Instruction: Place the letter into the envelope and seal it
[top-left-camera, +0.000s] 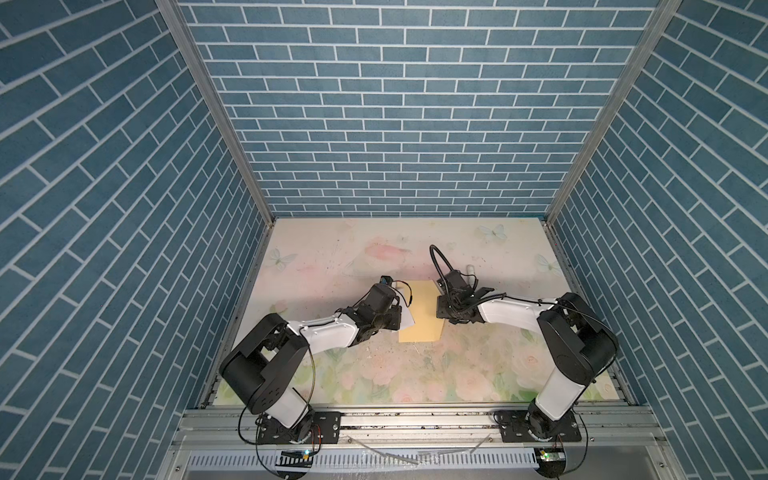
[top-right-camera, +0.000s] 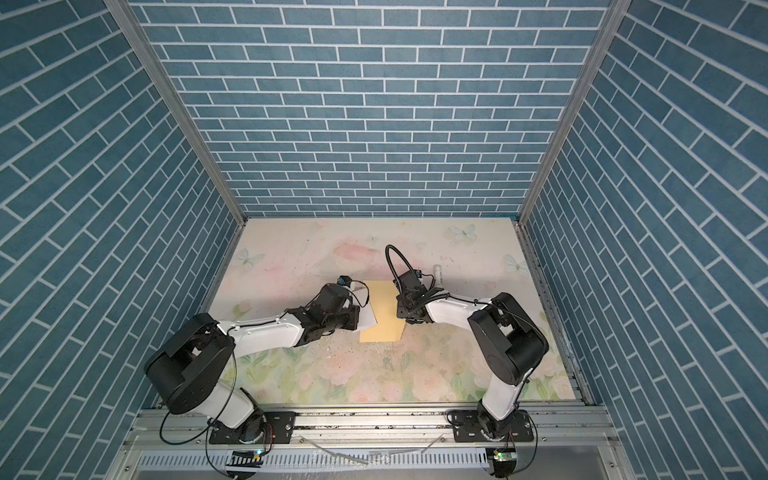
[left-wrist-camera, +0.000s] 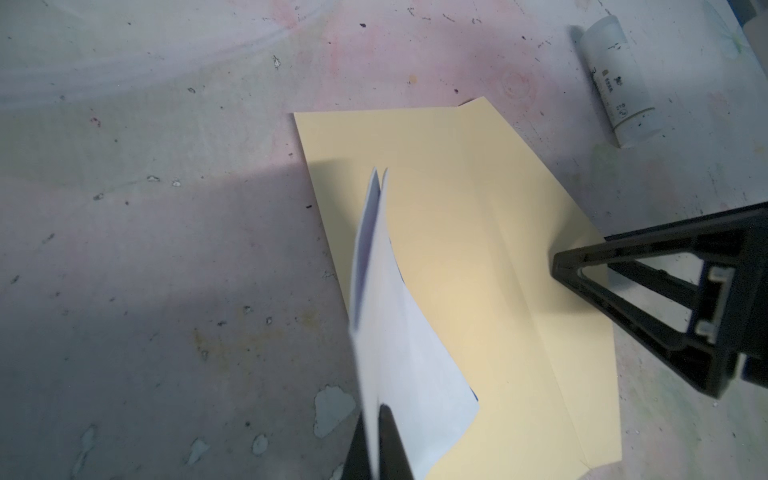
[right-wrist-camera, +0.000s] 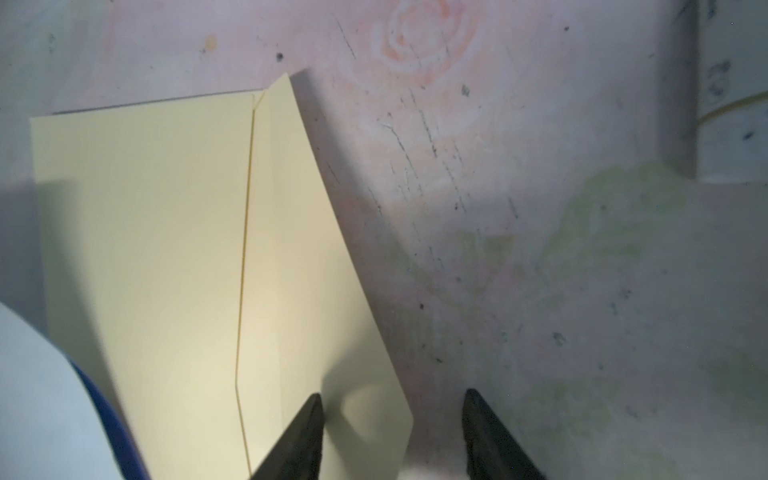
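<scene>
My left claw (left-wrist-camera: 372, 419) pinches the folded letter (left-wrist-camera: 399, 332) above the envelope (left-wrist-camera: 478, 232), opposite its flap (right-wrist-camera: 299, 249), ready for insertion. My right claw (right-wrist-camera: 392, 395) straddles the flap's edge, jaws apart and empty, probably to steady it.

You see a small white glue stick tube (top-left-camera: 471, 270) lying on the table (top-left-camera: 332, 249), right of centre and toward the back in both top views; the left wrist view shows dark print on its label. The tabletop carries a pale floral print, with pink roses along the front and butterflies (top-left-camera: 493, 232) near the back, and it is scuffed and speckled with dark marks. Blue brick-pattern walls (top-left-camera: 374, 104) close three sides, joined by aluminium posts (top-left-camera: 216, 108). Along the front runs an aluminium rail (top-left-camera: 415, 422) and a slotted cable duct (top-left-camera: 232, 460), with a thin clear strip (top-left-camera: 388, 455) lying across it.
</scene>
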